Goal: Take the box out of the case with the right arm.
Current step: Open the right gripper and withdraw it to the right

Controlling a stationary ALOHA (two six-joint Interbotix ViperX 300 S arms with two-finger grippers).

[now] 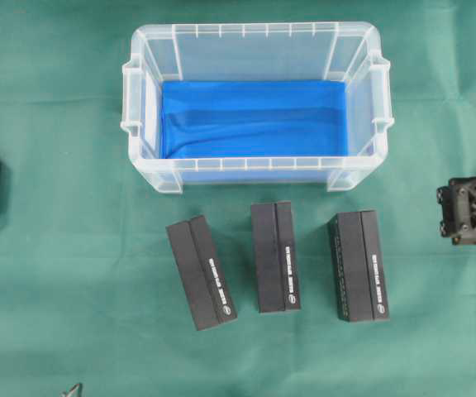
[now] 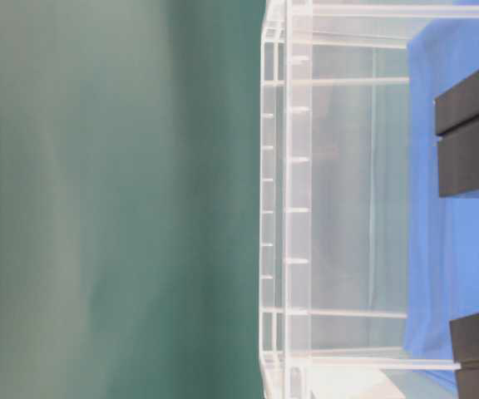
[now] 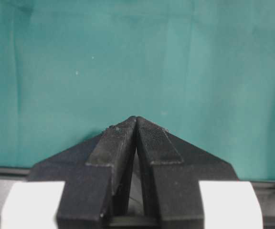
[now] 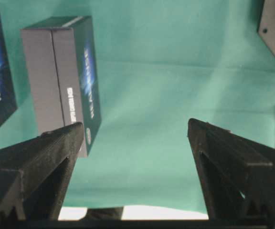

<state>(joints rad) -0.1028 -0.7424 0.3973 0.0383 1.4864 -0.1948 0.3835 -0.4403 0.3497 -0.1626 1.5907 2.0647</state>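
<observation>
Clear plastic case (image 1: 256, 169) with blue floor lining sits upright, holding nothing. 3 black boxes (image 1: 275, 256) lie in a row just in front of it.

The case (image 1: 257, 174) sits at the back of the desk (image 1: 56, 207). Three boxes (image 1: 275, 256) lie in a row before it; the right hand (image 1: 469, 213) is off to their right.

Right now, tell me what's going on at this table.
Nothing is being held. The clear case holds only its blue lining, and three dark boxes lie in a row on the green cloth in front of it. The right gripper is open and empty at the right edge, past the rightmost box. The left gripper is shut over bare cloth.
</observation>
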